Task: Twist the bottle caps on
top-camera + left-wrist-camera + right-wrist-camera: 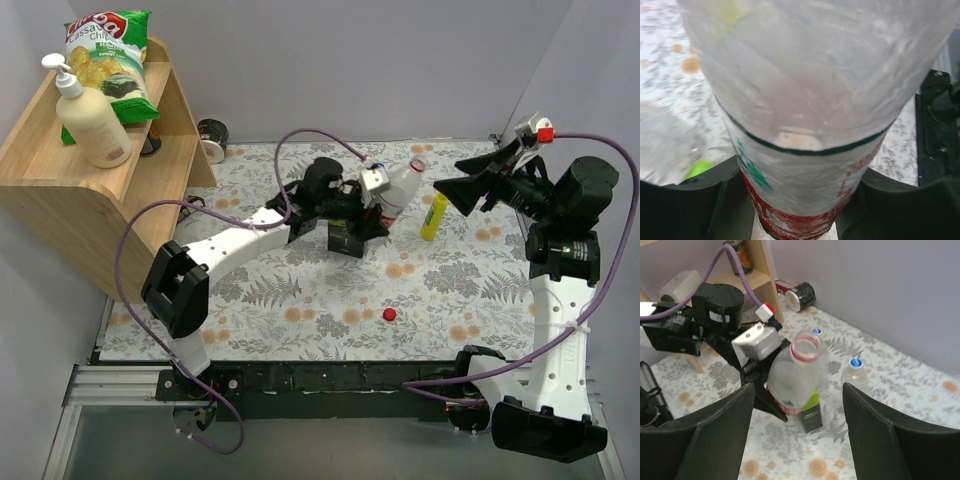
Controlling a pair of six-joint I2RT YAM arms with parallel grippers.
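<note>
Right now L gripper [797,197] is clamped on labelled bottle [792,385], whose neck is bare. R gripper [797,390], at bottle's 3 o'clock, gapes wide w/ nothing in it. Red cap [389,314] lies on table [300,290] at bottle's 6 o'clock, well apart. Other bottles [854,377] near 10 already wear blue caps [856,362]. Approx 2 of 3 done; red cap still to fetch & screw on.

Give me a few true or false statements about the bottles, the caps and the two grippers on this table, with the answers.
1. The red cap lies loose on the table. True.
2. The labelled bottle has its cap on. False: its neck is open.
3. The right gripper grips the yellow bottle. False: it is open and empty.
4. Two other clear bottles wear blue caps. True.
5. The left gripper holds the labelled bottle. True.
</note>
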